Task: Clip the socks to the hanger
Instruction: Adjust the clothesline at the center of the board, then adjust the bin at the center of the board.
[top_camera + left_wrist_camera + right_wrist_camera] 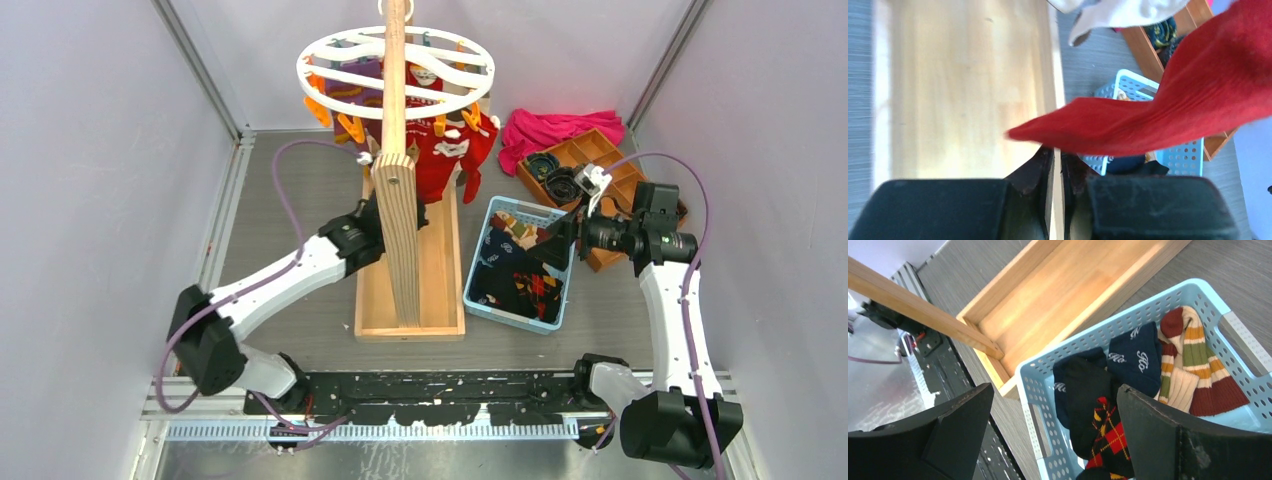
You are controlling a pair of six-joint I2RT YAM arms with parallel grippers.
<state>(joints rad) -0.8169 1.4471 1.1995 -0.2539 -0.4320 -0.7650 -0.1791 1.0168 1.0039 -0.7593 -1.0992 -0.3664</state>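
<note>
The hanger is a white ring [330, 75] on a wooden post [395, 150] that stands in a wooden base tray [440, 280]. Red socks [445, 155] hang from orange clips under the ring. My left gripper [385, 215] sits behind the post, below those socks. In the left wrist view its jaws [1057, 152] stand almost together, holding nothing, with a red sock [1148, 115] in front of them that stretches up to the right. My right gripper [552, 245] hovers open over the blue basket [480, 225]. Between its fingers [1055, 390] is nothing. Below them lie navy [1135, 360], argyle [1108, 432] and striped socks [1193, 365].
A wooden organiser [605, 150] with dark items and a pink cloth [560, 128] sit at the back right. A white sock [1118, 10] hangs above the left gripper. The wooden post and the base's raised edges [998, 290] stand between the two arms. Grey walls close both sides.
</note>
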